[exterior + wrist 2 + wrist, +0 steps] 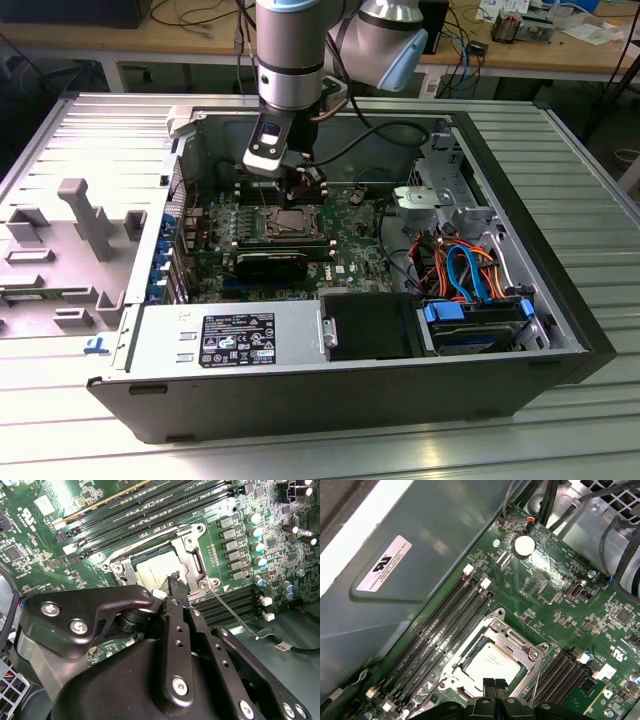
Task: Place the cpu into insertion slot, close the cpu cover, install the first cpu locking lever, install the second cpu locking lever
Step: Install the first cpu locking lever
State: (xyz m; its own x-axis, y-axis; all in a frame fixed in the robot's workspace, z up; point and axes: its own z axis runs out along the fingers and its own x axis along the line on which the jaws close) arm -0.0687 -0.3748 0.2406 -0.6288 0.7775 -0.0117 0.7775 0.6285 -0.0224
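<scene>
Labels first: a black sticker (240,340) with white print sits on the power supply (160,335), and a white label (382,565) is stuck to the grey case wall (445,535). The open computer case (300,400) lies on the ribbed metal table (560,140).

And there's the arm, reaching down into the case. The pincer (305,190) hangs right over the insertion slot (290,222) on the green motherboard (545,580). In the first wrist view the pincer (494,684) has its two black tips pressed together, holding nothing. In the second wrist view the pincer (175,577) has its tip right at the socket's edge.

The cpu (490,662) lies flat in the socket, its silver top facing up and its edges parallel to the long black memory slots (445,625). The cpu cover (187,555) is down, framing the chip. One thin locking lever (232,614) juts out from the socket's corner, angled away over the neighbouring slots.
</scene>
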